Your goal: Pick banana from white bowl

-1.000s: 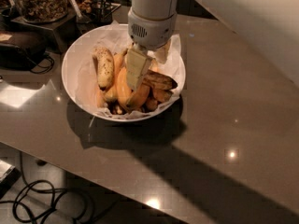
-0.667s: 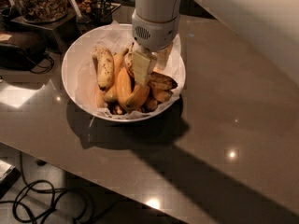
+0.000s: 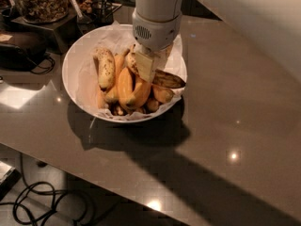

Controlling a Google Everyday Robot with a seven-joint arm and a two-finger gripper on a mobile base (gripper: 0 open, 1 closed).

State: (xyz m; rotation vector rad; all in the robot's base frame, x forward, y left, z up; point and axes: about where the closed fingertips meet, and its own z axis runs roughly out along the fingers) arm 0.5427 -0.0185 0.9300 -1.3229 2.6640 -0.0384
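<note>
Camera view: gripper down inside white bowl, at mottled banana; clamped on it. Banana across bowl's picture-right side, atop orange-yellow bananas. Likely light, soft, bruisable; best gripped mid-length, gently.

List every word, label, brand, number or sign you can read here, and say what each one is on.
None: no text can be read anywhere in the camera view.
The gripper, down in the white bowl clamped on the banana, bears no readable mark.
The bananas show no stickers.
The jar at top left shows no label that can be read.
</note>
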